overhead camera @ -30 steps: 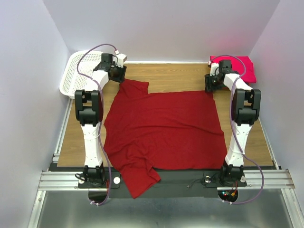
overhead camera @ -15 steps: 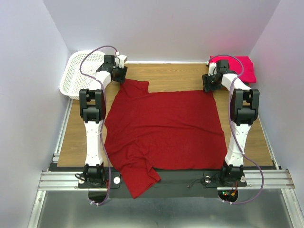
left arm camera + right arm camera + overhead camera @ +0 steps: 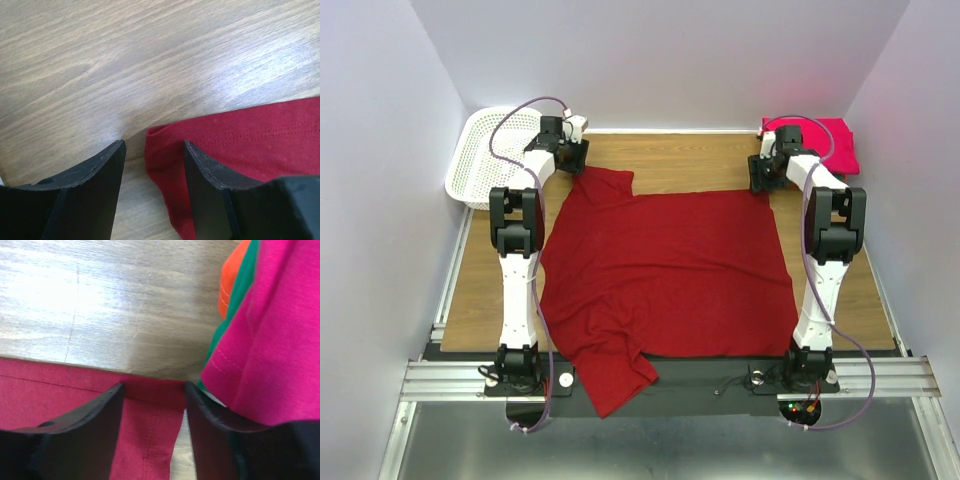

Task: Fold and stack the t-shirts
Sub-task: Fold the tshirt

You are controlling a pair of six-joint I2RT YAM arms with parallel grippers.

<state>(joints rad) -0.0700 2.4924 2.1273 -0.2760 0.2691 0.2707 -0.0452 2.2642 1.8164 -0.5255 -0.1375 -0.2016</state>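
Observation:
A large dark red t-shirt (image 3: 665,265) lies spread flat on the wooden table, one part hanging over the near edge. My left gripper (image 3: 574,165) is open at the shirt's far left corner; in the left wrist view that corner (image 3: 165,150) lies between the jaws. My right gripper (image 3: 760,182) is open at the shirt's far right corner, and that corner (image 3: 150,405) lies between its jaws. A folded bright pink shirt (image 3: 825,143) tops a stack at the back right; the right wrist view shows the pink (image 3: 280,340), green (image 3: 235,305) and orange (image 3: 232,280) shirts.
A white lattice basket (image 3: 488,150) stands at the back left, just left of my left arm. Grey walls close in the table on three sides. Bare wood (image 3: 690,160) shows behind the red shirt.
Both grippers have shifted only slightly at the shirt's far corners. The shirt has not moved.

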